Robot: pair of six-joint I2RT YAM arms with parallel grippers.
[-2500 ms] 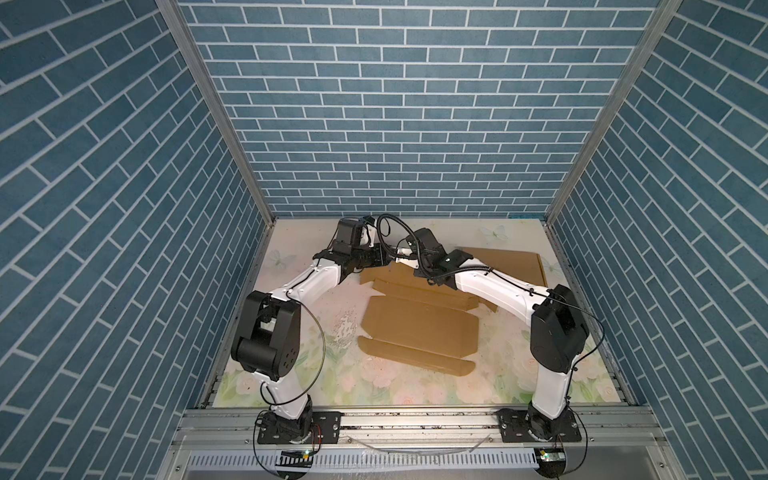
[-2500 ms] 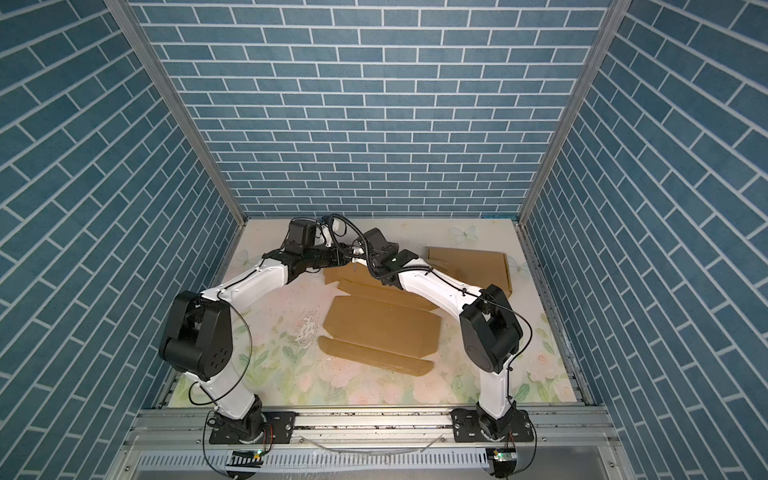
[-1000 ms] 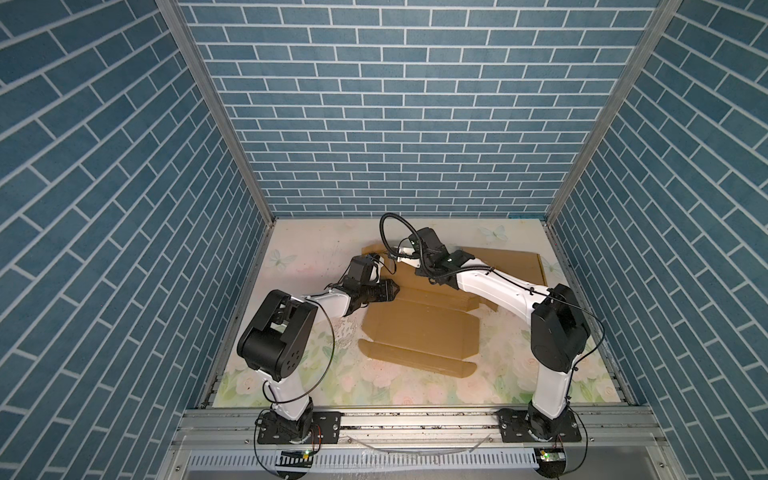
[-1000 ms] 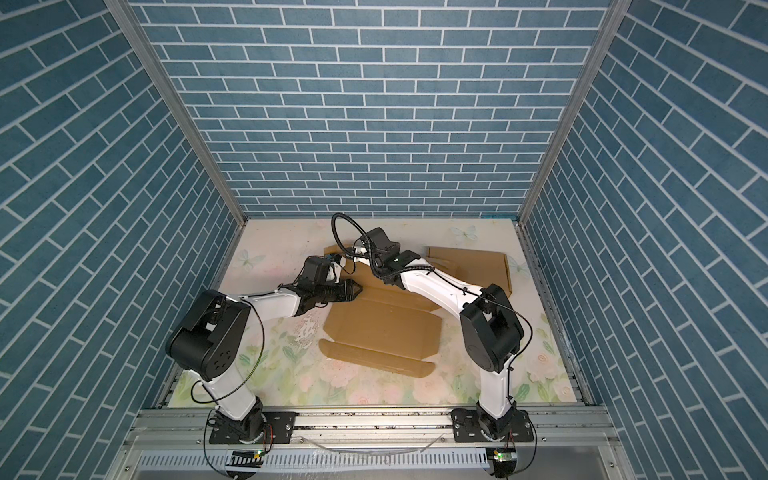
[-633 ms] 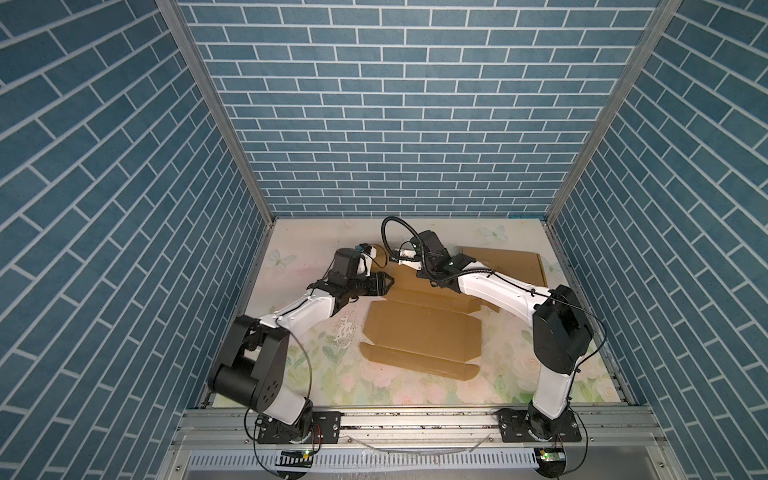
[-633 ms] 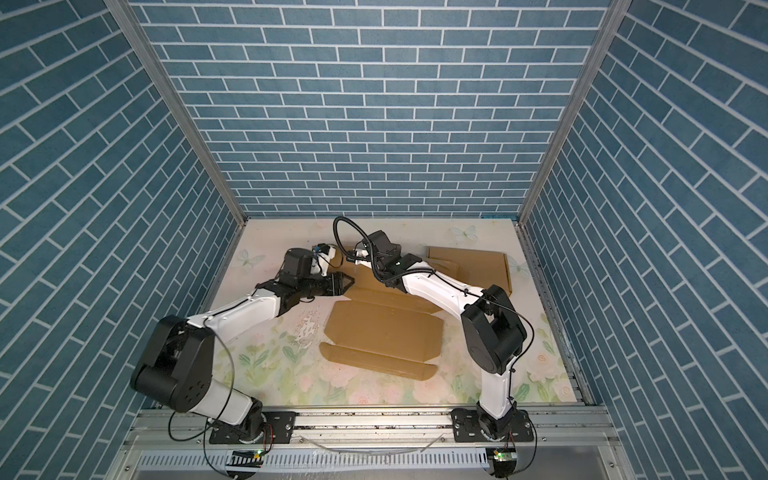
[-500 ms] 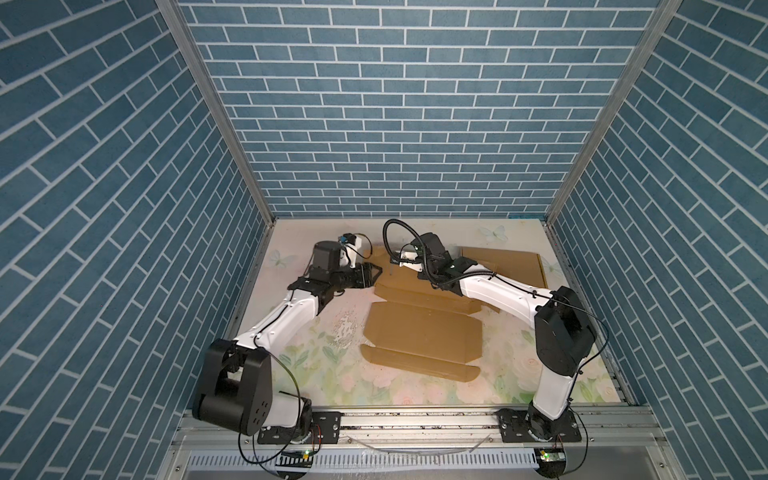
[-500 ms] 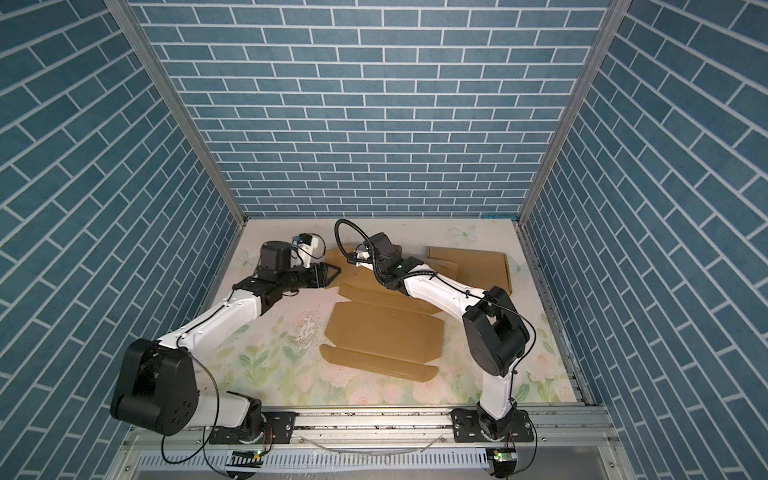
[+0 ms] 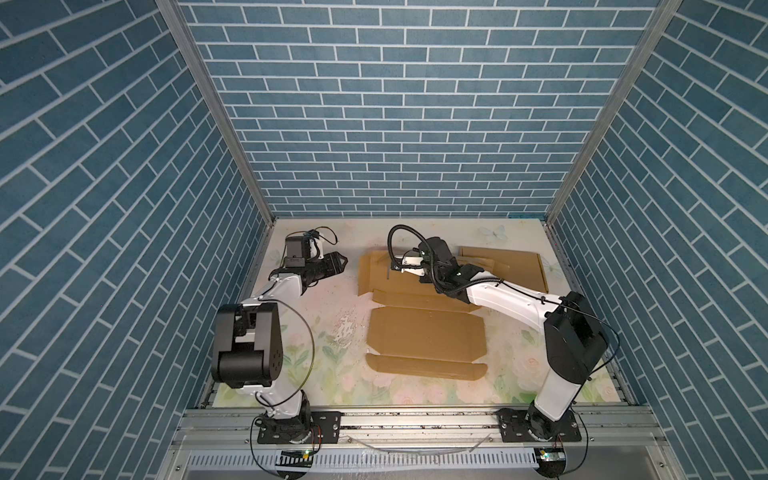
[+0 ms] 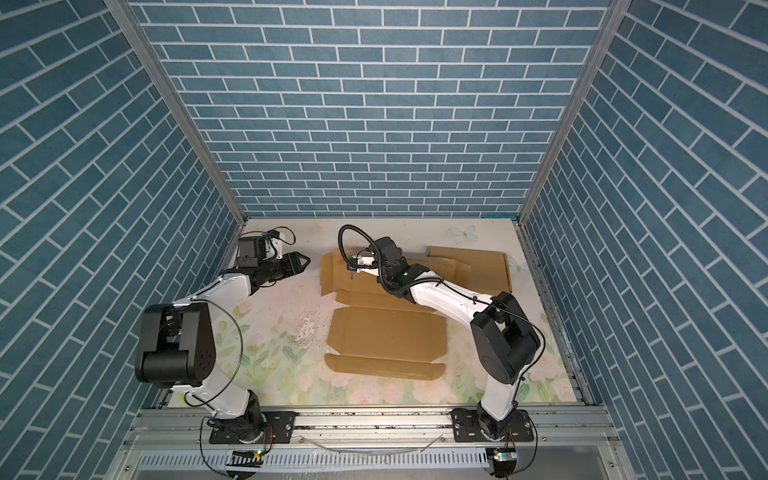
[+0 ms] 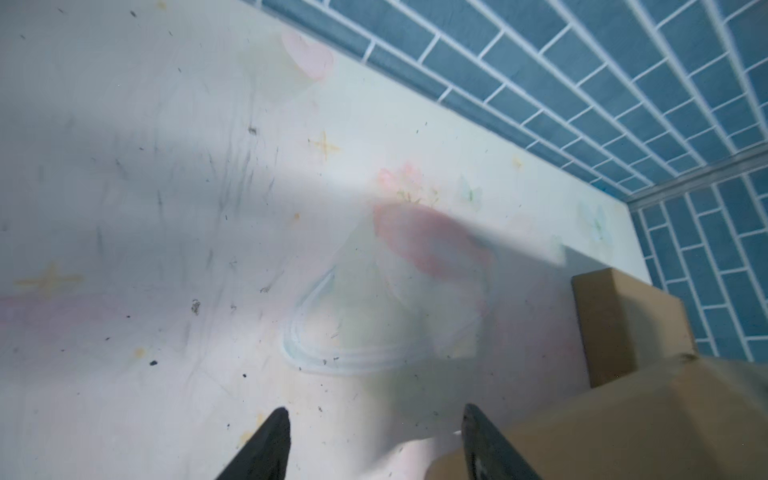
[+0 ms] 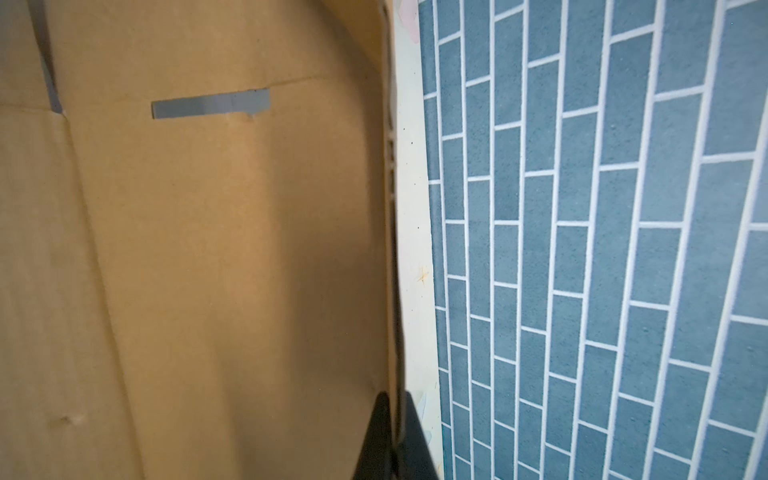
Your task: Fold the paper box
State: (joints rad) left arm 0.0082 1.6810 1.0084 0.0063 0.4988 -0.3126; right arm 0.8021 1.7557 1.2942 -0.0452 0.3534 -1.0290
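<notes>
The paper box (image 9: 426,338) (image 10: 386,332) is a brown cardboard blank lying mostly flat on the floral mat in both top views. My right gripper (image 9: 390,269) (image 10: 352,266) reaches over its rear panels. In the right wrist view the right gripper (image 12: 392,401) is shut on the thin edge of a cardboard panel (image 12: 208,249) that has a grey slot. My left gripper (image 9: 343,262) (image 10: 306,261) hovers open over bare mat, left of the box and apart from it. In the left wrist view the left gripper (image 11: 375,408) holds nothing, with box cardboard (image 11: 623,424) beside one finger.
A closed cardboard box (image 9: 515,266) lies at the back right, partly under the right arm. Blue brick walls close in the back and both sides. A metal rail (image 9: 415,419) runs along the front edge.
My left gripper has pulled away from the box's left rear corner, towards the left wall, with its jaws a little wider. The right gripper keeps its grip on the rear panel.
</notes>
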